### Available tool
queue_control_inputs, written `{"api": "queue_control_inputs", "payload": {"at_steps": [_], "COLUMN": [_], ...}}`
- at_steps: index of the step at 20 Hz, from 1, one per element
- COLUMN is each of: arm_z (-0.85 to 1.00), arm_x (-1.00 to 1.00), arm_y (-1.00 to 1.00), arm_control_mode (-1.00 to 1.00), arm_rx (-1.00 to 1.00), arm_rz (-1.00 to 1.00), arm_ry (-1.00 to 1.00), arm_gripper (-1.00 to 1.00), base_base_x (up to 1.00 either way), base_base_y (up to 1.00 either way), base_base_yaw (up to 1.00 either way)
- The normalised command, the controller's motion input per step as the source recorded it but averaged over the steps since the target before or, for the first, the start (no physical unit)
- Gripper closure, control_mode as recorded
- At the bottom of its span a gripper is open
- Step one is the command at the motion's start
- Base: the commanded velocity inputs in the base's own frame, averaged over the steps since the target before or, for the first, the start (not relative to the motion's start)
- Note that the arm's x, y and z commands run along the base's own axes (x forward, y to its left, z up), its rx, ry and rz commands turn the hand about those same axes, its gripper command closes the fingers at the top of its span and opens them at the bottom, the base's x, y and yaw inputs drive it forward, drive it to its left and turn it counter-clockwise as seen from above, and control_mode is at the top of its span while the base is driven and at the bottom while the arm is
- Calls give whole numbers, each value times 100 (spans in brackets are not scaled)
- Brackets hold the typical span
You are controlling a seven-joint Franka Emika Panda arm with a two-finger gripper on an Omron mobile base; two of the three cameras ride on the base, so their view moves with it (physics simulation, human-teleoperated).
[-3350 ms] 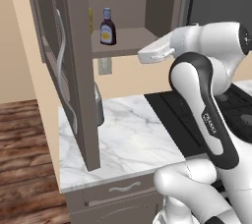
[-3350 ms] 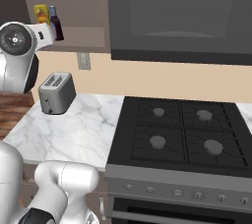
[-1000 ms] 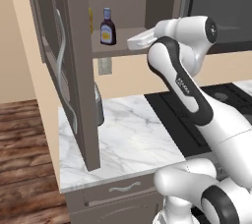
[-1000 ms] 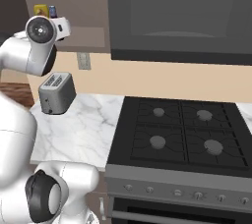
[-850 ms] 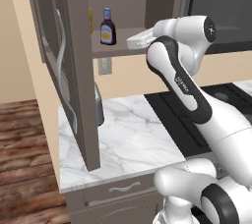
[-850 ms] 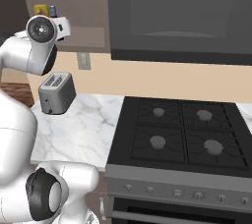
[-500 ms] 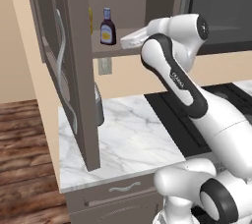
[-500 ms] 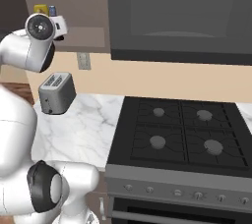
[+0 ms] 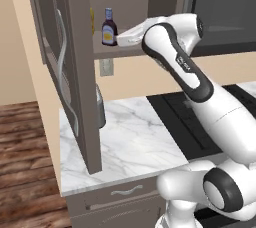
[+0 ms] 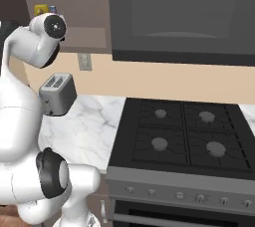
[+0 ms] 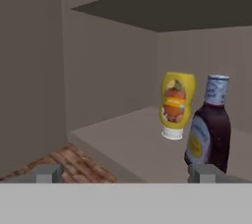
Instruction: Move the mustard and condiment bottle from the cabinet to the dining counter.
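Hand view: our two-finger gripper (image 11: 125,174), jaws wide and empty, faces the grey-brown cabinet (image 11: 123,142) shelf where the yellow mustard (image 11: 175,104) stands beside the dark purple-brown condiment bottle (image 11: 209,122).

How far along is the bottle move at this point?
Done: the cabinet door stands open. In hand: nothing; the gripper is open at the shelf, aimed toward the condiment bottle and the mustard beside it. Left: grasping and carrying both bottles to the dining counter.
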Motion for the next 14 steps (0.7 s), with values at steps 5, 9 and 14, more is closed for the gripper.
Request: {"api": "queue_control_inputs", "payload": {"at_steps": [5,9,14], "arm_z": [-7,-9,-1], "arm_x": [2,3,18], "arm_y": [3,0,0], "arm_control_mode": [-100,-100,-100], "arm_rx": [4,0,0], "arm_rz": [15,5,0], "arm_ry": [-1,-1,0], "arm_gripper": [-100,-100,-100], "base_base_x": [0,0,0], "base_base_y": [0,0,0], "base_base_yaw": [0,0,0]}}
